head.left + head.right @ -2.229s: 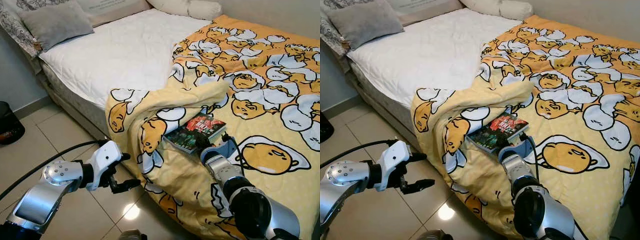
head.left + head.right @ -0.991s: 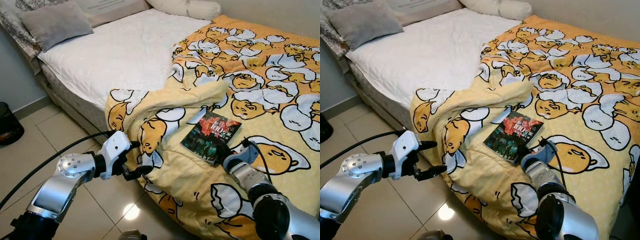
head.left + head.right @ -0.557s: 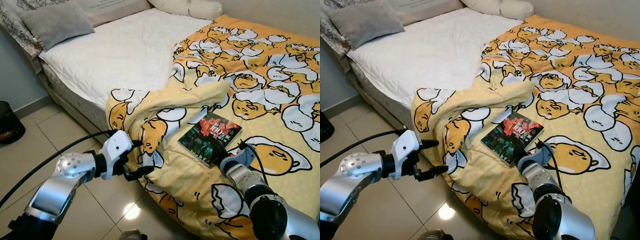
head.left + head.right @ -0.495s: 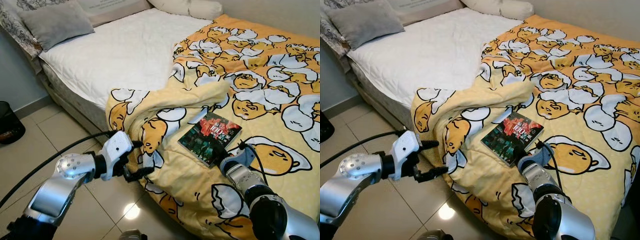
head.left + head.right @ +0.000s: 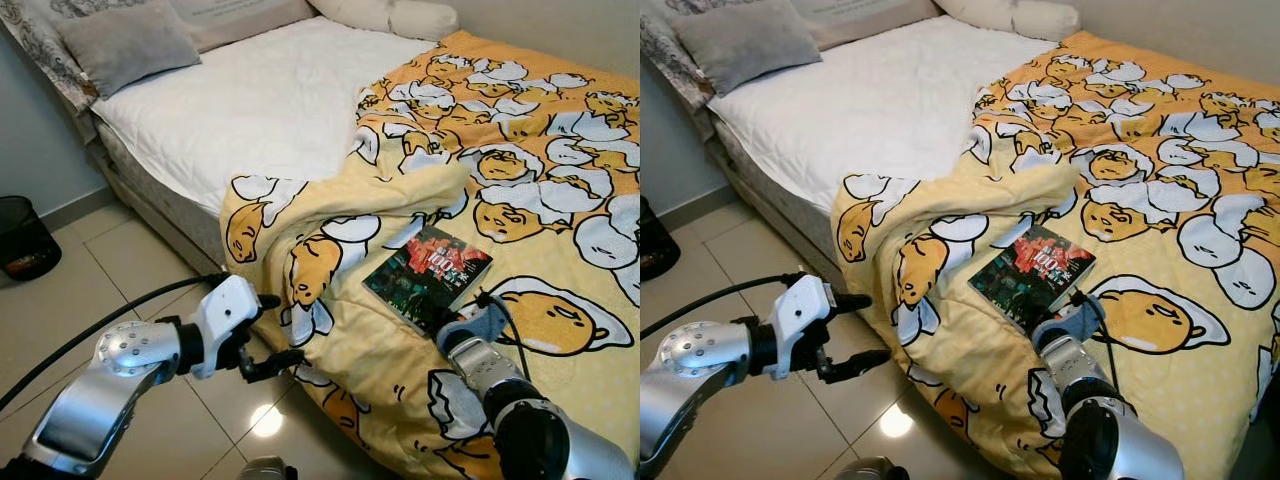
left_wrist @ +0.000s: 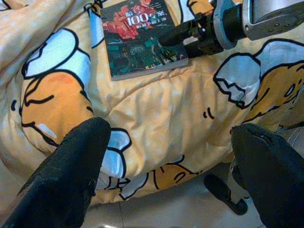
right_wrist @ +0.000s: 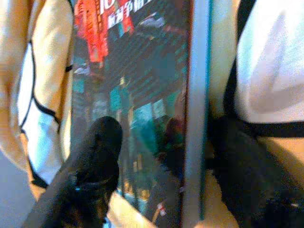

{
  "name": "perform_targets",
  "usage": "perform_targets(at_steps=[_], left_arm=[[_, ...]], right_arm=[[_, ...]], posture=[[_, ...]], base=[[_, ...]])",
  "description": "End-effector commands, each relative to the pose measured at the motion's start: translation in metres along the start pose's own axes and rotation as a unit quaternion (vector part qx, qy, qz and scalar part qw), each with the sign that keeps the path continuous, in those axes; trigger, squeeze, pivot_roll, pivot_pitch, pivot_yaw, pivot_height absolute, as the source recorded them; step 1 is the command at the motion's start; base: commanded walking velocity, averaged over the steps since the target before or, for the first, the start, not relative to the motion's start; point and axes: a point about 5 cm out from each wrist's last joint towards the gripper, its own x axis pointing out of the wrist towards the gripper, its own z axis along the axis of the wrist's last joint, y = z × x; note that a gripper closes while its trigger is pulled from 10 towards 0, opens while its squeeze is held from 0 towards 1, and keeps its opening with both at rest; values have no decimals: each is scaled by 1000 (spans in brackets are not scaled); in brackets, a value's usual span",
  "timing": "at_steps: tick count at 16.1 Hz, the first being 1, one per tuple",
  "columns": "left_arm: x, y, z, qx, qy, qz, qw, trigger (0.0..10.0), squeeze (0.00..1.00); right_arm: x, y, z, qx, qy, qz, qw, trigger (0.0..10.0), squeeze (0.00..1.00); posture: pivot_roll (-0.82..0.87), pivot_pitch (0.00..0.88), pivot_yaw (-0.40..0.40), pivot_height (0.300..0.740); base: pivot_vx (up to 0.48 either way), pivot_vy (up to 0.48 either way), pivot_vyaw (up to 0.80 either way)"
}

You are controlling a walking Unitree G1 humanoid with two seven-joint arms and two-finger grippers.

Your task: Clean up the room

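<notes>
A dark paperback book with a red and green cover lies flat on the yellow egg-cartoon blanket, near the bed's front edge. My right gripper is at the book's near edge and shut on it. In the right wrist view one finger rests on the cover and the other finger sits past the book's edge. My left gripper hangs open over the floor beside the blanket's drooping corner, holding nothing. Its fingers frame the blanket and the book.
The blanket is bunched in a fold left of the book and hangs to the tiled floor. The bare white mattress holds a grey pillow and white pillows. A black bin stands at the left wall.
The camera has shifted slightly. My left gripper has drawn back a little from the blanket's hanging edge. The book and right gripper keep their place on the blanket.
</notes>
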Motion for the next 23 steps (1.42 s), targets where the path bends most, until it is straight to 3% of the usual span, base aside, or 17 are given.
perform_targets(at_steps=[1,2,4,5,6,7,23], left_arm=[[-5,1,4,5,-3,7,1000,10000,75],[-6,0,3,3,-2,9,1000,10000,75],[-6,-1,4,0,-1,12,1000,10000,75],[-7,-2,4,-2,-1,14,1000,10000,75],[-8,-2,3,-3,0,16,1000,10000,78],[-8,-2,3,-5,1,18,1000,10000,75],[-6,0,2,1,5,14,1000,10000,75]], right_arm=[[2,7,-3,26,4,18,999,10000,1000],[4,22,3,56,-13,56,997,10000,0],[6,30,8,75,-30,74,994,10000,0],[6,34,11,88,-41,78,992,8000,0],[7,37,12,102,-48,79,990,2196,0],[8,40,12,105,-48,81,990,0,0],[8,36,1,68,-34,58,995,0,0]], posture=[[291,62,45,740],[293,62,42,740],[296,62,34,740],[301,62,27,740],[304,61,23,740],[306,57,21,740],[300,4,35,740]], base=[[0,0,0],[0,0,0],[0,0,0],[0,0,0],[0,0,0],[0,0,0],[0,0,0]])
